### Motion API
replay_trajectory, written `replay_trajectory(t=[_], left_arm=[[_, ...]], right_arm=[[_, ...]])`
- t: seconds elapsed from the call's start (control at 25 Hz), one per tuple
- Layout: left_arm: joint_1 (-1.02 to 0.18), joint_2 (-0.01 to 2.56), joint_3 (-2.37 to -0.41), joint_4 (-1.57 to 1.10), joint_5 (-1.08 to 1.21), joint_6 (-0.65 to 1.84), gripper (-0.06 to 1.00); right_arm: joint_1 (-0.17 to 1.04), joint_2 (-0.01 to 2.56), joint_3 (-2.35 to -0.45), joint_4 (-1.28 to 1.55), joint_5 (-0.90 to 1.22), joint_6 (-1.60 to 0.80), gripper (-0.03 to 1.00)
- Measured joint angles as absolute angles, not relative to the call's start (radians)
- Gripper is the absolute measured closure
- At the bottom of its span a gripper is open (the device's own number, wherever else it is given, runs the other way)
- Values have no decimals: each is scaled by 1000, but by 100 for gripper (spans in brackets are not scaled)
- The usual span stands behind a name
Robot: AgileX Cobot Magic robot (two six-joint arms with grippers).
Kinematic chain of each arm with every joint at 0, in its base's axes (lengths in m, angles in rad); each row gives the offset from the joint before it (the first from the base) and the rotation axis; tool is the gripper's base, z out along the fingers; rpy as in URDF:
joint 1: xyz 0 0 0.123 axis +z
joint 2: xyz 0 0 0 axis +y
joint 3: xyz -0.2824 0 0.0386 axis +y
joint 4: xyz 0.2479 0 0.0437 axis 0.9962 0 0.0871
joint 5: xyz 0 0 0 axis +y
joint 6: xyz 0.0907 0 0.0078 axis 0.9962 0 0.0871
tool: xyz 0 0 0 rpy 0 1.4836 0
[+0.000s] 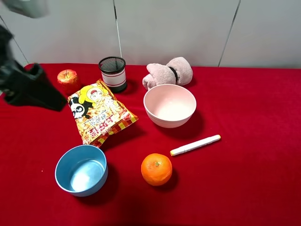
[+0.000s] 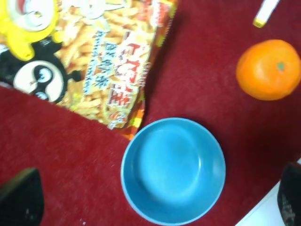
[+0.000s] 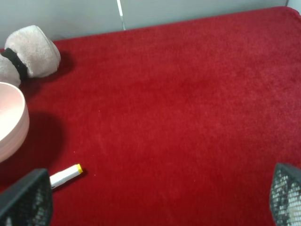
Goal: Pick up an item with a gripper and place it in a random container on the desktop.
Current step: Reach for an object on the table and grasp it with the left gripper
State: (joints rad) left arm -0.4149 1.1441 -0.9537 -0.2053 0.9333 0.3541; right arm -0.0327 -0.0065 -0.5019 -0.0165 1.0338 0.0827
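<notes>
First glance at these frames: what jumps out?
The bright red desktop dominates, with the orange near the front, right of the blue bowl and just in front of a white marker. Behind them, the yellow cartoon snack bag lies left of the pale pink bowl.

The right gripper (image 3: 155,200) hangs over the desktop (image 3: 188,108), a spread of bright red cloth, with its jaws standing wide apart. Its two dark, mesh-textured fingertips (image 3: 27,200) show with only cloth between them. Just ahead of one fingertip lies the end of a white marker (image 3: 66,175) with a yellow band at its tip. Further out on that same side is the pale pink bowl (image 3: 11,120), only partly in view, casting a shadow on the cloth. Beyond the bowl rests a rolled beige towel (image 3: 40,49) cinched by a black band (image 3: 16,63). Farthest from the gripper, the cloth's edge meets a grey wall (image 3: 188,9).
</notes>
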Motion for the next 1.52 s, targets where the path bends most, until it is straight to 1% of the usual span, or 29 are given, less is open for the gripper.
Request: replay_trajectory(t=[0.36,0.68,0.96,1.24,1.52], left_arm=[[-587,1314,-1016,-201,884,334,-5],[-741,1482,-1113,-167,882,314,-5],[-849,1618,-1204,-159,881,311,-5],[-921,1706,-1223,-159,877,304,-5],[-957,1760,-1223,-159,857,272,-5]], right_arm=[[-33,-7,-502,-16,1034,83,28],[-33,-7,-502,-16,1034,83,28],[-33,-7,-502,-16,1034,83,28],[-33,-7,-502,-16,1034,83,28],[-33,-7,-502,-14,1034,83,28]])
